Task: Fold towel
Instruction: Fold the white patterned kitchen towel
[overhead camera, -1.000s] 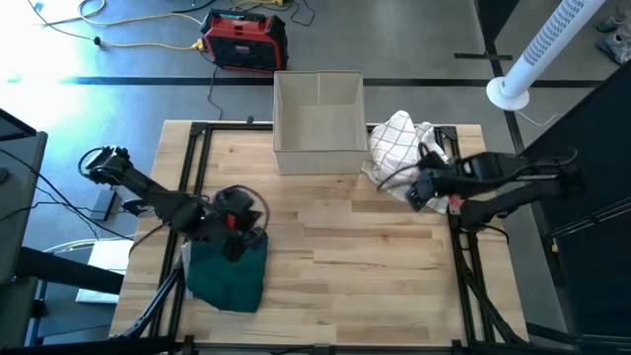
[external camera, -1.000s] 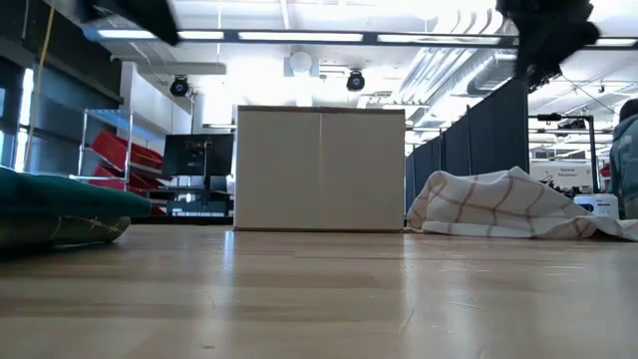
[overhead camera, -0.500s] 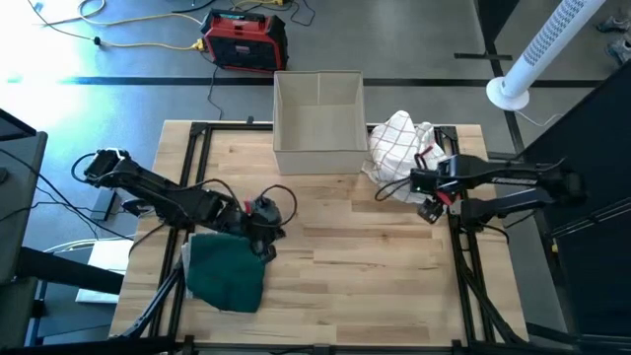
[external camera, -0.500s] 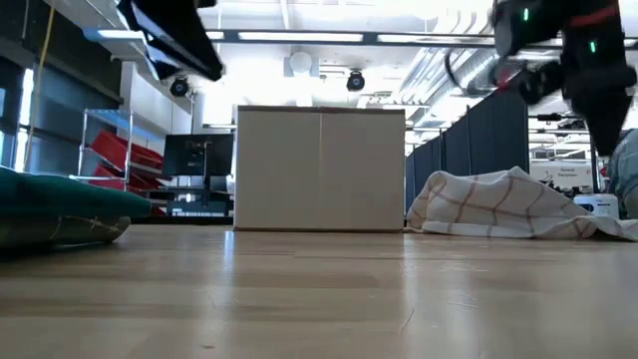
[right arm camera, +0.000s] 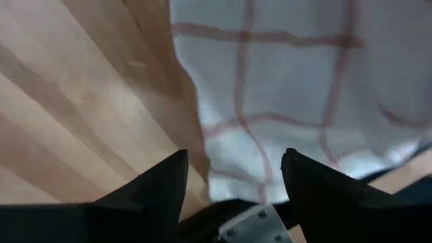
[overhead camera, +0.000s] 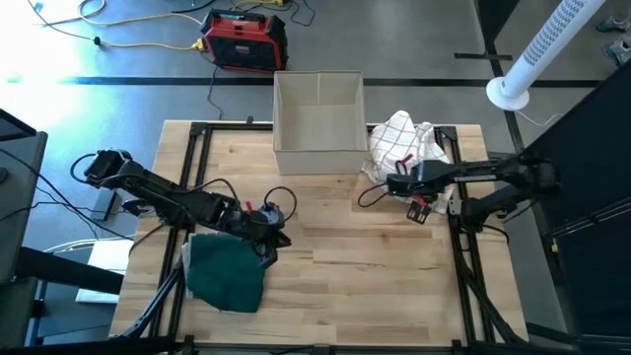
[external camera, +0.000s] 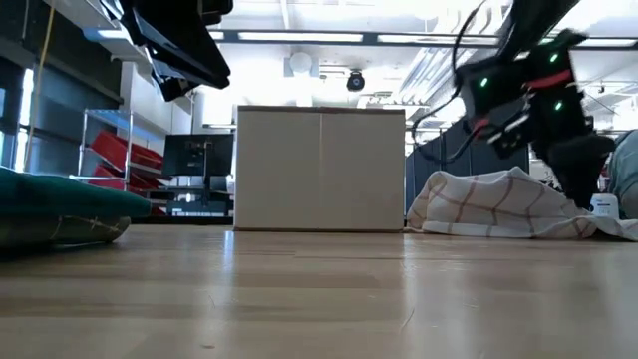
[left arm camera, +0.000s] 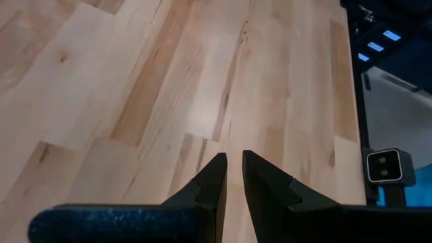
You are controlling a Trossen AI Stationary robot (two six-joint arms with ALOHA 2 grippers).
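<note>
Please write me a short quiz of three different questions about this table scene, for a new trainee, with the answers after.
1. True or false: the left gripper holds the green towel.
2. Which thing lies nearest the right gripper? A) the red-checked white towel B) the open cardboard box C) the green towel
3. Fill in: the right gripper's fingers are ____, with the edge of the checked towel lying ahead of them.

Key
1. False. Its fingers are nearly together over bare table and hold nothing.
2. A
3. open
</note>
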